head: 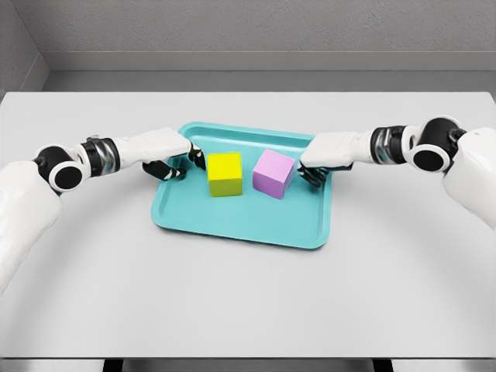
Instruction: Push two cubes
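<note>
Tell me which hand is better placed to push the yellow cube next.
Left. The left hand sits just beside the yellow cube on the teal tray; the right hand is beside the purple cube.

Single head cam, looks down & fwd over the grey table (pixel 248 310) from mid range; far wall (pixel 248 31) at top, arms enter both sides.

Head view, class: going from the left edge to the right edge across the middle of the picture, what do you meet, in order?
Left hand → yellow cube → pink cube → right hand. Both cubes sit on the teal tray, and each hand's fingers are curled beside its nearer cube.
</note>
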Action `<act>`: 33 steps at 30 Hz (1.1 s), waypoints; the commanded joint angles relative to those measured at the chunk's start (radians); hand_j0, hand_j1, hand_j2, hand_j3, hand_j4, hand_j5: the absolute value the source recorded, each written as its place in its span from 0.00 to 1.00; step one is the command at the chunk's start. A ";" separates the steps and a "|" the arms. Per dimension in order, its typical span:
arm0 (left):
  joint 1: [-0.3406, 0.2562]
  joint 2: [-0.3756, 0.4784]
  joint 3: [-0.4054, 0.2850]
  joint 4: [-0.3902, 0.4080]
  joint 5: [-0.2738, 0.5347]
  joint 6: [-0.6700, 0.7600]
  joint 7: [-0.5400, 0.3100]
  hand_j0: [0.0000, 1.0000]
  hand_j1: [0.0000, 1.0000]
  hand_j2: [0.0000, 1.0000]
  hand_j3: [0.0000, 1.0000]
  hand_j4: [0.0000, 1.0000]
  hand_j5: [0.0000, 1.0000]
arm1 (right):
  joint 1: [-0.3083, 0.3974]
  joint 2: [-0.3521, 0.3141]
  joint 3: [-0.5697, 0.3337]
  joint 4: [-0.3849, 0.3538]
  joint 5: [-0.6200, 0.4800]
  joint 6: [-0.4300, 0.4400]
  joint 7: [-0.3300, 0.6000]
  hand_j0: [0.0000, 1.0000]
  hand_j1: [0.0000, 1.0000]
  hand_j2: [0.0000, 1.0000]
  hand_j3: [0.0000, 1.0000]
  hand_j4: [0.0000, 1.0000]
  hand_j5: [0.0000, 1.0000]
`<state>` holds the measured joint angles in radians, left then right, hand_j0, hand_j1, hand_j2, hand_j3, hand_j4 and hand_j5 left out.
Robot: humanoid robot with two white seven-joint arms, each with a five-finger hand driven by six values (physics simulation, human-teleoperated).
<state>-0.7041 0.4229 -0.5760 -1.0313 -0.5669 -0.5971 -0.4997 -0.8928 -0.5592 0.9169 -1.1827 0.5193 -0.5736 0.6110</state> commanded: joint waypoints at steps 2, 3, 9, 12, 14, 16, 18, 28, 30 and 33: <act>0.000 0.011 -0.007 -0.006 -0.039 -0.014 0.003 0.51 0.51 0.51 0.51 0.51 0.51 | -0.002 0.002 -0.001 0.012 -0.004 0.004 0.000 0.13 0.13 0.13 0.13 0.13 0.13; 0.003 0.017 -0.005 -0.035 -0.010 -0.014 0.003 0.51 0.51 0.51 0.51 0.51 0.51 | -0.002 0.004 -0.001 0.012 -0.004 0.004 0.000 0.13 0.13 0.13 0.13 0.13 0.13; 0.009 0.143 -0.002 -0.159 0.117 -0.014 0.003 0.51 0.51 0.51 0.51 0.51 0.51 | -0.012 0.024 0.000 0.032 -0.004 0.004 0.000 0.13 0.13 0.13 0.13 0.13 0.13; 0.012 0.142 -0.007 -0.158 0.113 -0.014 0.001 0.50 0.50 0.50 0.50 0.50 0.50 | -0.014 0.027 0.000 0.037 -0.004 0.004 0.000 0.13 0.13 0.13 0.13 0.13 0.13; 0.011 0.128 -0.012 -0.158 0.104 -0.014 0.000 0.50 0.50 0.50 0.50 0.50 0.50 | -0.015 0.031 0.000 0.038 -0.004 0.004 0.000 0.13 0.13 0.13 0.13 0.13 0.13; 0.011 0.117 -0.015 -0.156 0.099 -0.014 -0.002 0.50 0.50 0.50 0.50 0.50 0.50 | -0.020 0.035 0.000 0.038 -0.004 0.004 0.000 0.13 0.13 0.13 0.13 0.13 0.13; 0.011 0.071 -0.015 -0.139 0.081 -0.014 -0.005 0.50 0.50 0.50 0.50 0.50 0.50 | -0.021 0.036 0.000 0.038 -0.004 0.004 0.000 0.13 0.13 0.13 0.13 0.13 0.13; 0.006 0.019 -0.012 -0.023 0.081 -0.014 -0.031 0.50 0.50 0.50 0.50 0.50 0.50 | -0.037 0.056 0.006 0.052 -0.002 0.004 0.000 0.13 0.13 0.13 0.13 0.13 0.13; 0.003 0.019 -0.010 -0.021 0.082 -0.014 -0.042 0.51 0.51 0.51 0.51 0.51 0.51 | -0.041 0.056 0.008 0.054 -0.002 0.004 0.000 0.13 0.13 0.13 0.13 0.13 0.13; 0.002 0.005 -0.012 -0.013 0.084 -0.014 -0.048 0.50 0.50 0.50 0.50 0.50 0.50 | -0.043 0.062 0.008 0.054 -0.002 0.006 0.000 0.13 0.13 0.13 0.13 0.13 0.13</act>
<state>-0.7026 0.4358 -0.5702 -1.0554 -0.4175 -0.5782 -0.5373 -0.9357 -0.5005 0.9251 -1.1299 0.5210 -0.5708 0.6111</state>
